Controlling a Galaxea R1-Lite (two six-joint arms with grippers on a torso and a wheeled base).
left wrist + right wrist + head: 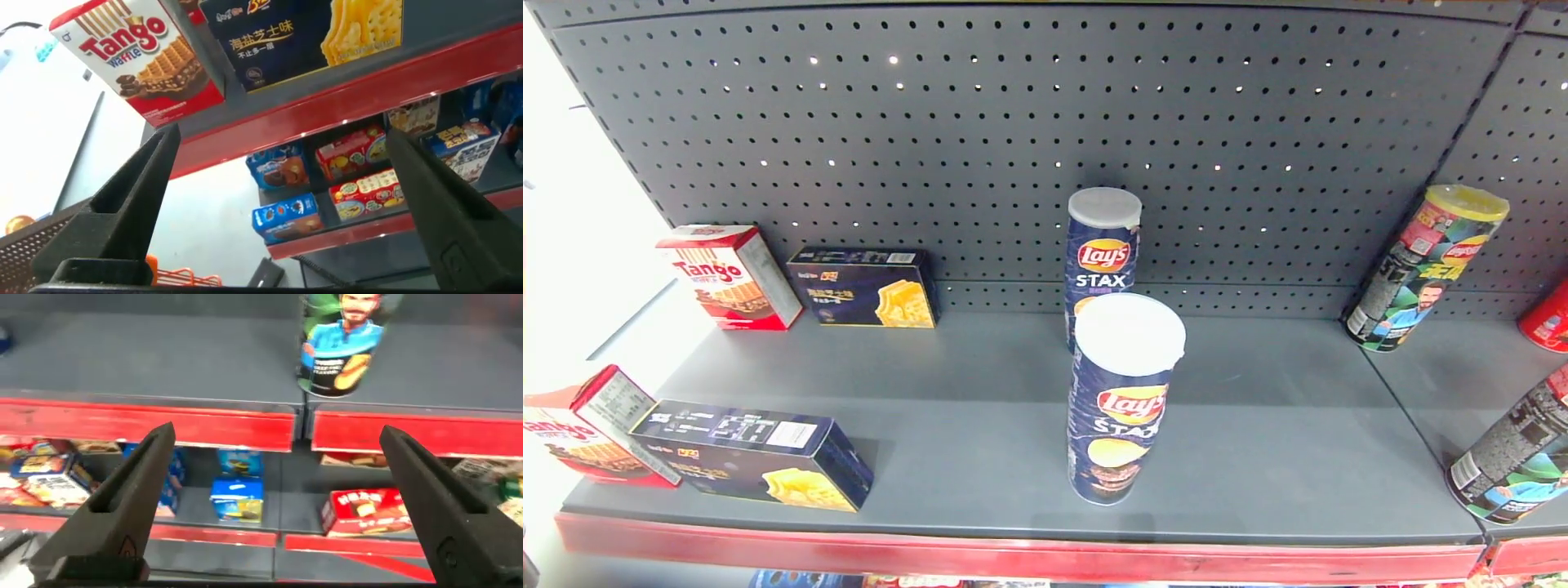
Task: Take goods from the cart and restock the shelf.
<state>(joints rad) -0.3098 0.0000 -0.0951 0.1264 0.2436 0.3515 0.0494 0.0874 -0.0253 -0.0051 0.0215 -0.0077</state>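
We see the front chip can (1125, 400) covering the lower body of the rear chip can (1101, 249). The head view's right edge cuts off a red can (1547, 320) and a dark can (1515, 465), and its left edge clips a red wafer box (580, 429). In the right wrist view a green can (339, 343) loses its top, and the packets (237, 498) lower down are too blurred for us to identify

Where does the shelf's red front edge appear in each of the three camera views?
Head view: the red edge runs along the picture's bottom, before the front crisp tube.
Left wrist view: the red edge slants beneath the wafer box.
Right wrist view: the red edge crosses below the printed tube.
Shared landmark: blue packs on the shelf underneath.
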